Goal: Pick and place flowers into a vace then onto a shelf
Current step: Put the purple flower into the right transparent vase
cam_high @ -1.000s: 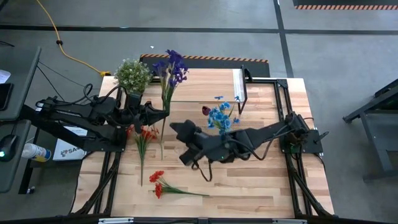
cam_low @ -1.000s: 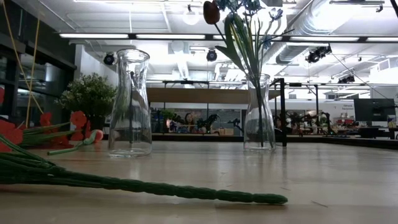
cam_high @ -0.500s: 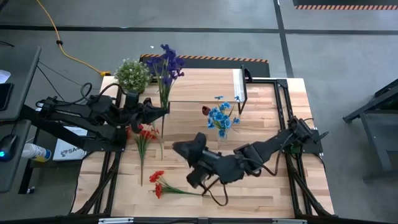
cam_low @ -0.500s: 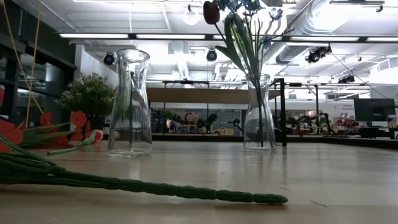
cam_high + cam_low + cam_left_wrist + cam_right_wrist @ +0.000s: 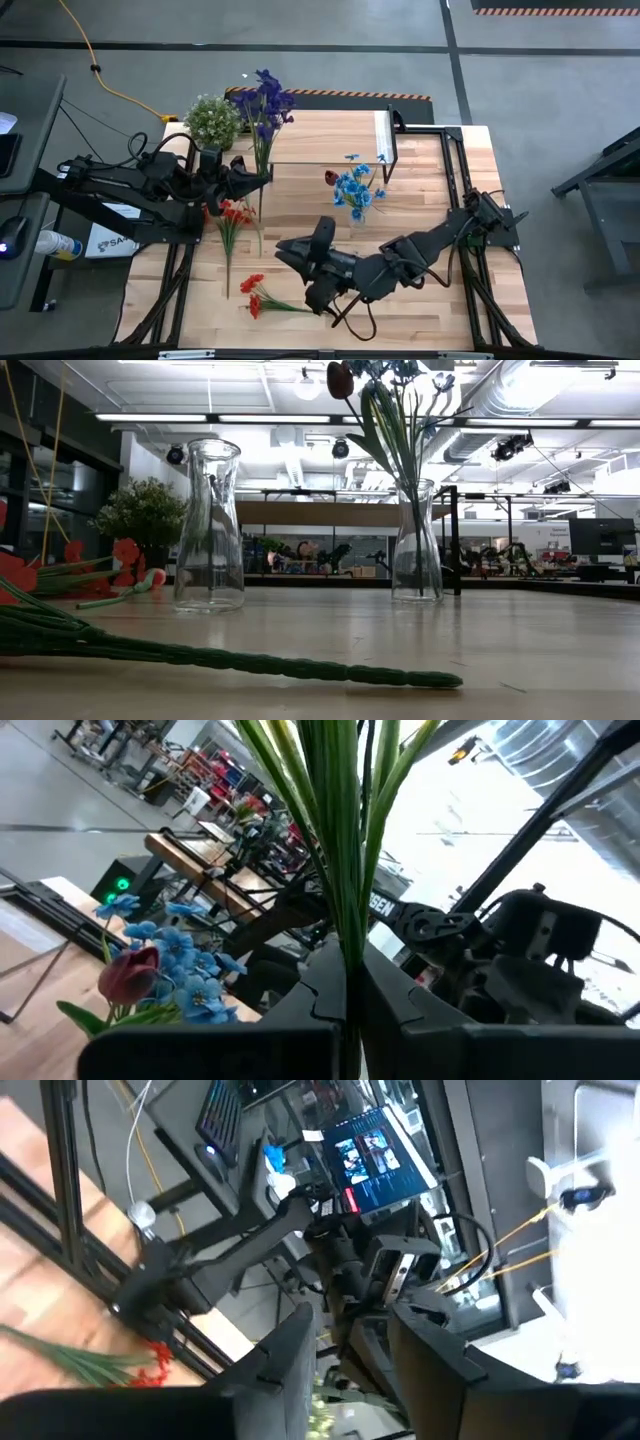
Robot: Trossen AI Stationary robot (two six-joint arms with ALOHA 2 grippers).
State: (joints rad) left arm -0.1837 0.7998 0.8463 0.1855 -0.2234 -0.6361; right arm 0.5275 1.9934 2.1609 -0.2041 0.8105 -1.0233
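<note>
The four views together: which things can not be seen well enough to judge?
- Purple flowers: blooms are cut off in the left wrist view; only stems show, gripped by the left end effector.
- Empty vase: hidden under the right arm in the high view.
- Shelf: legs only partly visible from above.

Count: 2 glass vases, one empty [image 5: 210,525], one with flowers [image 5: 416,540]. 2 red flower bunches on the table: [image 5: 232,215] and [image 5: 254,296]. 1 purple spray [image 5: 265,105]. 1 blue spray [image 5: 354,190] and 1 dark red bud [image 5: 331,178] in the vase. 1 potted plant [image 5: 212,120]. 2 arms.
</note>
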